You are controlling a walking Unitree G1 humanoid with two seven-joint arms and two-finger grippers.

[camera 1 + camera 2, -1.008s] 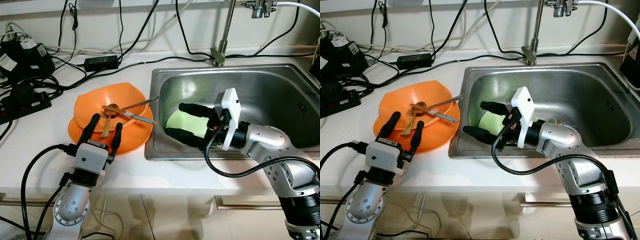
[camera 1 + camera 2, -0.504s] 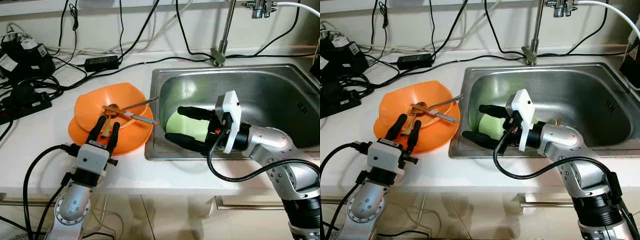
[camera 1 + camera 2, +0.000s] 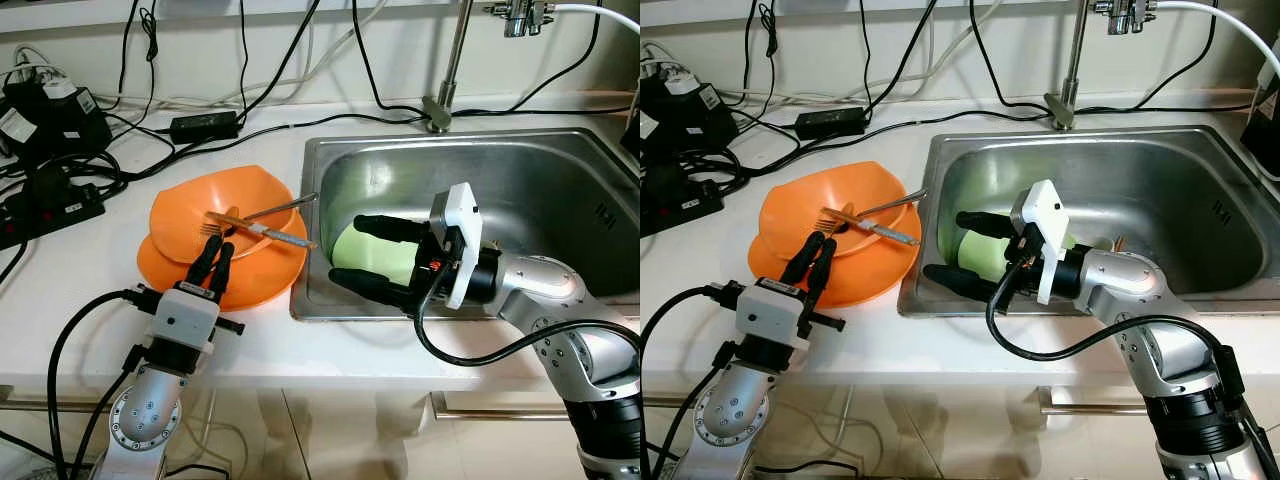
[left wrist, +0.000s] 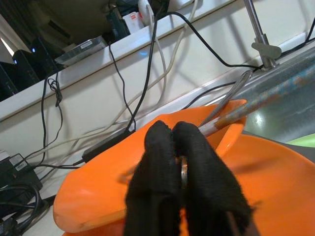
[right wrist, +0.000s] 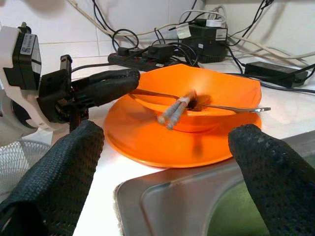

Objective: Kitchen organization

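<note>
Spanning the white counter point(image 3: 80, 290): cables point(image 3: 150, 110) beside a steel sink point(image 3: 560, 170).

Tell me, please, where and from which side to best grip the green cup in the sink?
Grip the green cup across its round side wall. It lies on its side in the sink, so come in level from the robot's right, as the open right gripper does now, one finger on the far side of the wall and one on the near side.

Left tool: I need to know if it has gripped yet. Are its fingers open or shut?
Shut. The left tool has its fingers pressed together over the orange bowl, pinching a thin metal utensil handle.
</note>
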